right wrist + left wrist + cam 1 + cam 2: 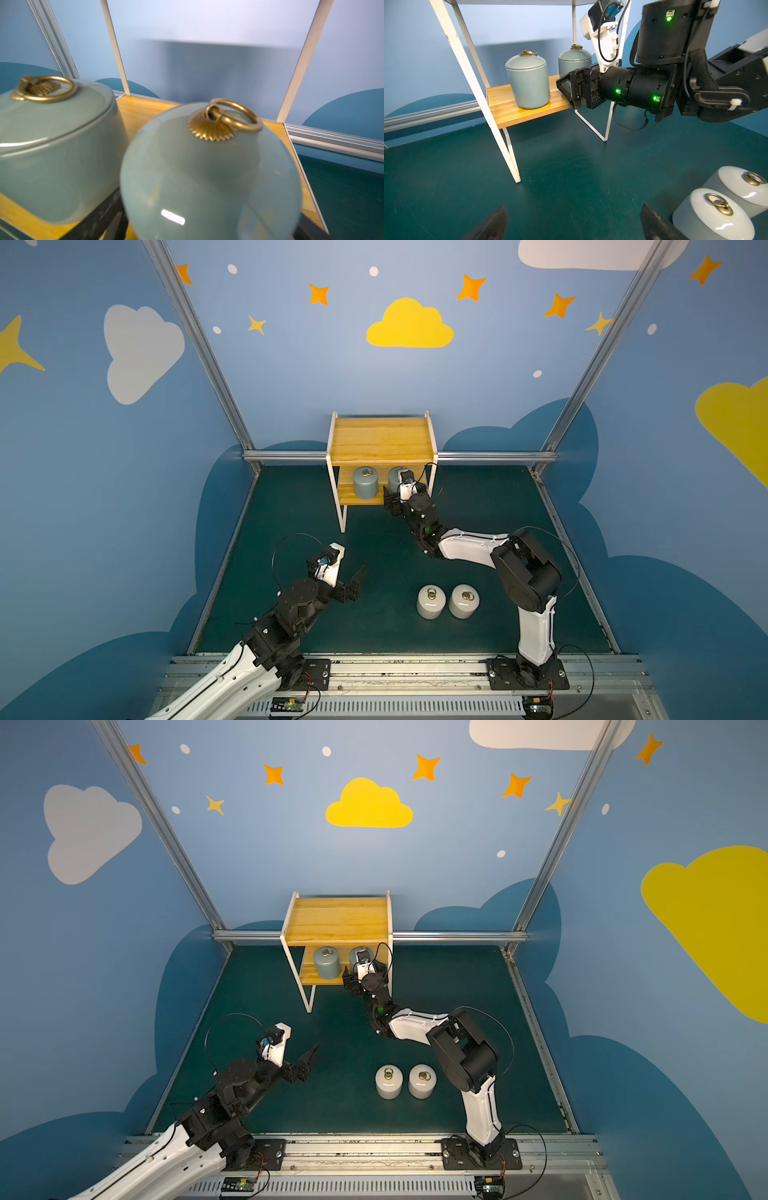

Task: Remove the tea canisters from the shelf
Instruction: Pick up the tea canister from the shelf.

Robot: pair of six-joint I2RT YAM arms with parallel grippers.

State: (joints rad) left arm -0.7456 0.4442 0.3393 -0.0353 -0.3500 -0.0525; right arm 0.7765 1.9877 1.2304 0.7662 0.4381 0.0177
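Blue walls (291, 364) painted with clouds (409, 325) and stars (319, 294) surround a dark green floor (291, 510), edged by aluminium rails (490, 456).

Findings on my own hardware. My left arm (224, 676) and right arm (536, 630) are built alike: white moulded shells over the long links, with black drum-shaped joint housings between them. Each base is a black plate (505, 680) fixed with silver screws. My left gripper (573, 217) and right gripper (568, 88) carry black, triangular fingers. A white bracket (600, 41) on each wrist bears a small camera with a blue connector and a thin black cable looping off. Green indicator lights (617, 91) glow on my right arm's joints. A black braided sleeve (699, 68) and a white cable tie (735, 102) dress its wiring. Red and black wires (552, 688) trail at the bases.
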